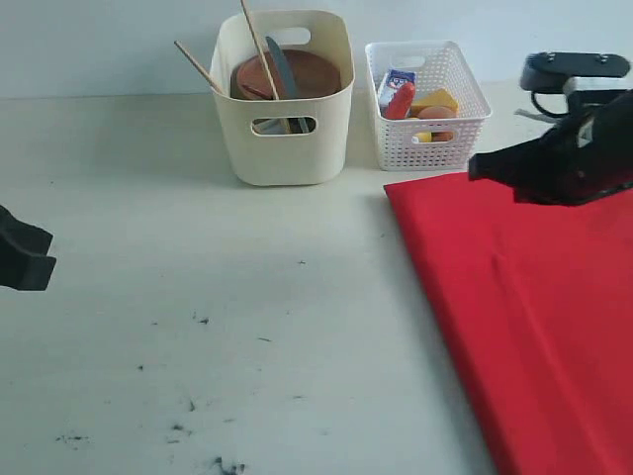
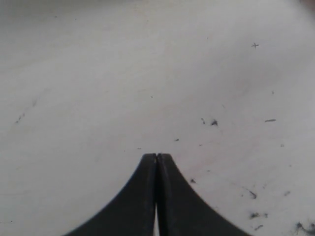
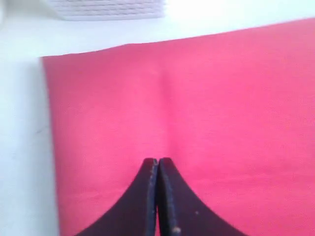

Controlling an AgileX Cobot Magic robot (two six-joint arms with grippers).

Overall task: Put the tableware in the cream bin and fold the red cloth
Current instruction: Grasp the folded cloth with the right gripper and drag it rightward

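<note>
Progress: the tableware looks done, with none in sight outside the bin; the cloth is what's left.
Cream bin (image 1: 284, 139): well apart from both sets of jaws, holding the brown plate (image 1: 309, 71) and steel knife (image 1: 278, 64), chopsticks (image 1: 255, 40) poking out.
Lattice basket (image 1: 425, 139): carton (image 1: 396, 83) and cheese wedge (image 1: 436, 99), past the cloth's far edge.
Red cloth (image 3: 206, 108): lies flat, right beneath the right gripper (image 3: 158, 161); folded or not, cannot tell.
Right jaws: pressed together, empty.
Left gripper (image 2: 156, 156): jaws together, empty, over the table (image 2: 98, 73).

Exterior camera looks down across the tabletop (image 1: 198, 247); both wrist cameras peer close, the right sharing the red cloth (image 1: 534, 327).
</note>
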